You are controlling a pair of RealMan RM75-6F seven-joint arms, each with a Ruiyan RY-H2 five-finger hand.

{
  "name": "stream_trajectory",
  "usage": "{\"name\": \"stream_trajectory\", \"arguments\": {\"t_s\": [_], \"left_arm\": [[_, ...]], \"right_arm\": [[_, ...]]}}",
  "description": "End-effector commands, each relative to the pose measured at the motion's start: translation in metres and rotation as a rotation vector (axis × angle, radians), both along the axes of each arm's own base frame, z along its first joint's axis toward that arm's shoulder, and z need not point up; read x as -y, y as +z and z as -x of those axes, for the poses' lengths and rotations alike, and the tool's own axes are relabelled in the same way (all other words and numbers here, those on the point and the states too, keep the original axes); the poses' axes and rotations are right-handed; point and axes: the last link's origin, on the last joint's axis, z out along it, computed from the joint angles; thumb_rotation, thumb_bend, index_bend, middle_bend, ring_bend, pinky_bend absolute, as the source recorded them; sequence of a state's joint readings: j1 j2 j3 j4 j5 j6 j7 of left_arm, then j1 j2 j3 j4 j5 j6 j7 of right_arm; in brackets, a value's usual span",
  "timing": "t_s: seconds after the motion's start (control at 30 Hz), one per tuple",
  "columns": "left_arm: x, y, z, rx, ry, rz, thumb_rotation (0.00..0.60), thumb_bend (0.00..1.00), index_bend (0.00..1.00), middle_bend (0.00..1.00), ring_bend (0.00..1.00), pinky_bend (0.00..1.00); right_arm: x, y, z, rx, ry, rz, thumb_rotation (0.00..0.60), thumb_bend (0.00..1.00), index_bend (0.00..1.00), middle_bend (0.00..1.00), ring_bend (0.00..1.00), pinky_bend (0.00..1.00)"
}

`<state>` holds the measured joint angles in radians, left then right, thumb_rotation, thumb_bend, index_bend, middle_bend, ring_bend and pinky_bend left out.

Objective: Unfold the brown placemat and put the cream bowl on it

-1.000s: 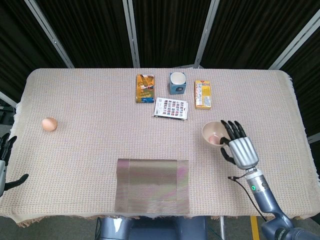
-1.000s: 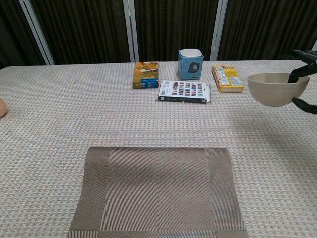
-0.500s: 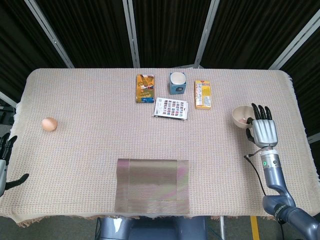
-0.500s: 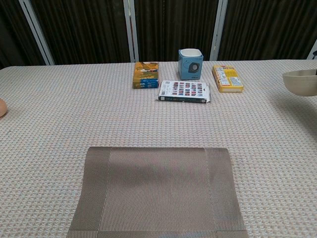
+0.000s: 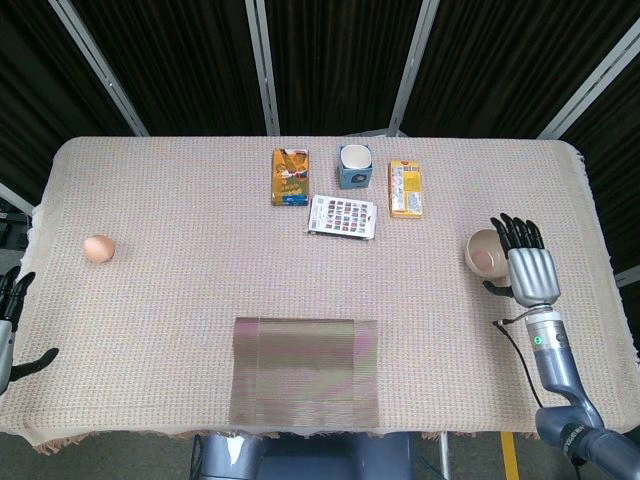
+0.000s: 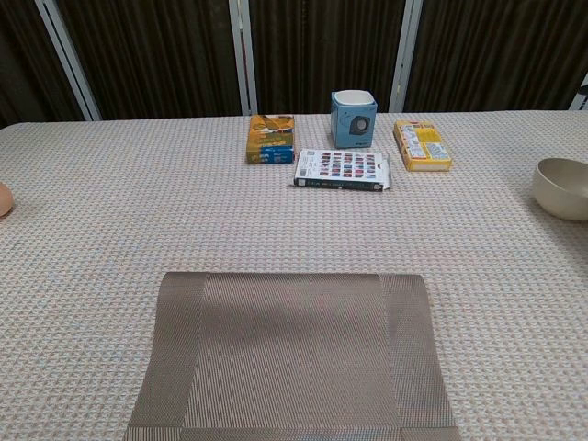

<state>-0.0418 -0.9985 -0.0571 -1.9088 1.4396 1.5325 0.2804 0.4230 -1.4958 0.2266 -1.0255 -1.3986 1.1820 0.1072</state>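
The brown placemat [image 5: 305, 372] lies flat near the table's front edge, at the middle; in the chest view the placemat [image 6: 294, 354] has a rounded far edge like a fold. The cream bowl [image 5: 484, 254] is far to the right of it, upright with its opening facing up. My right hand [image 5: 528, 268] is open just right of the bowl, holding nothing. The chest view shows only the bowl [image 6: 562, 188], low at the right edge, with the hand outside the frame. My left hand [image 5: 10, 330] hangs off the table's left front corner, fingers spread and holding nothing.
An egg [image 5: 98, 247] lies at the left. At the back middle are an orange box [image 5: 290, 176], a blue cup [image 5: 355, 165], a yellow box [image 5: 405, 189] and a patterned card pack [image 5: 343, 215]. A woven cloth [image 5: 200, 260] covers the table.
My right hand has carried the bowl from right of centre out to the far right and lowered it. The placemat and left hand have not moved.
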Motion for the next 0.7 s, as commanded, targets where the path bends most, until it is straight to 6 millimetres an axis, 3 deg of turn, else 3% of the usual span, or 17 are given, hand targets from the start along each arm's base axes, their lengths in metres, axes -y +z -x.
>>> {"name": "stream_trajectory", "arguments": {"t_s": [0.03, 0.2, 0.3, 0.47, 0.7], "left_arm": [[0.005, -0.007, -0.006, 0.002, -0.063, 0.028, 0.6, 0.0, 0.0, 0.0, 0.0, 0.0], [0.009, -0.021, -0.015, 0.011, -0.166, 0.095, 0.6, 0.0, 0.0, 0.0, 0.0, 0.0], [0.007, -0.04, -0.025, 0.017, -0.277, 0.18, 0.6, 0.0, 0.0, 0.0, 0.0, 0.0], [-0.002, -0.069, -0.041, -0.021, -0.476, 0.323, 0.6, 0.01, 0.08, 0.0, 0.0, 0.0], [-0.012, -0.13, -0.057, -0.054, -0.682, 0.538, 0.6, 0.07, 0.18, 0.0, 0.0, 0.0]], "right_arm": [[-0.04, 0.027, -0.002, 0.042, 0.069, -0.006, 0.6, 0.0, 0.0, 0.0, 0.0, 0.0], [-0.085, 0.055, -0.007, 0.079, 0.106, -0.026, 0.6, 0.0, 0.0, 0.0, 0.0, 0.0], [-0.11, 0.066, -0.013, 0.107, 0.084, -0.045, 0.6, 0.0, 0.0, 0.0, 0.0, 0.0], [-0.129, 0.072, -0.024, 0.13, 0.05, -0.036, 0.6, 0.0, 0.0, 0.0, 0.0, 0.0], [-0.144, 0.07, -0.031, 0.054, 0.017, -0.03, 0.6, 0.0, 0.0, 0.0, 0.0, 0.0]]}}
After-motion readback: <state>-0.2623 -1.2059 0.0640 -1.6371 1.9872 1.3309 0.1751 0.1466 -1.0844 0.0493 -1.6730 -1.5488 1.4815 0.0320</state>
